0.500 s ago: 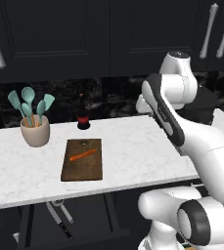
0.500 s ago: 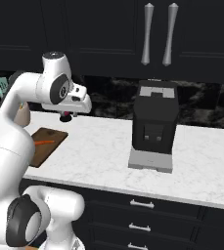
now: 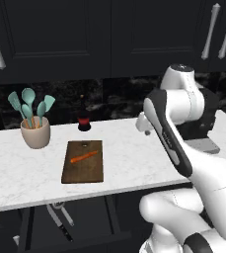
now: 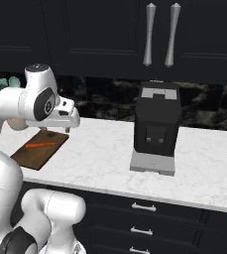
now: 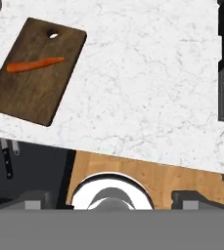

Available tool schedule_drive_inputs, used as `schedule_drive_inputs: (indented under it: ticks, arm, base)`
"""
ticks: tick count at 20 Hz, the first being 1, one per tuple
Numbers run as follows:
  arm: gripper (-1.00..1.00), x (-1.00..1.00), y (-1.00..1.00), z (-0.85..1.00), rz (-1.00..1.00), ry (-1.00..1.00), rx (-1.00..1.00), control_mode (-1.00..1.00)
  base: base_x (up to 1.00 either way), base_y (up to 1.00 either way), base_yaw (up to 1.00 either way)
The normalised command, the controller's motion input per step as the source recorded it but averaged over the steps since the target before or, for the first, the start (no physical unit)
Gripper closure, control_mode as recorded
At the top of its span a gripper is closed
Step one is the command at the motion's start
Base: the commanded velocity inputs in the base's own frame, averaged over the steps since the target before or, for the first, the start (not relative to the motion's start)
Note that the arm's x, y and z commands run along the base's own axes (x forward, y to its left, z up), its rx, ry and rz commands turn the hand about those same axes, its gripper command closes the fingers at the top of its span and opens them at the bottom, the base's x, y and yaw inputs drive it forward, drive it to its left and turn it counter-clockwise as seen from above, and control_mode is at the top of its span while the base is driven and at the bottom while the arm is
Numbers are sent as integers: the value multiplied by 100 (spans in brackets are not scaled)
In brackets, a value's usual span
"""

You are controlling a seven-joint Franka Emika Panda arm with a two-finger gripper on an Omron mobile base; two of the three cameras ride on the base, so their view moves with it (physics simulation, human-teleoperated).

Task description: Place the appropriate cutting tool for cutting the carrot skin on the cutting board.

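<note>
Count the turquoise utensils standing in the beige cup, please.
5 in the cup at the counter's left end: one leaning left, two spoons in the middle, two spatulas toward the right. More may be hidden behind them.

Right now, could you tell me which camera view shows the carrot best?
The hand view: the carrot lies whole and large on the cutting board. The left base view shows it smaller; in the right base view it is a thin sliver beside the arm.
</note>
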Motion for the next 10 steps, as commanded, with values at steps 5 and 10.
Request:
schedule_drive_inputs:
  ticks: [5, 10]
  arm:
    - [-100, -85, 93, -71, 5, -2, -6, -100]
    - [-100, -23, 91, -55, 0, 17, 0, -100]
  base:
    - [0, 0, 0]
    - [0, 0, 0]
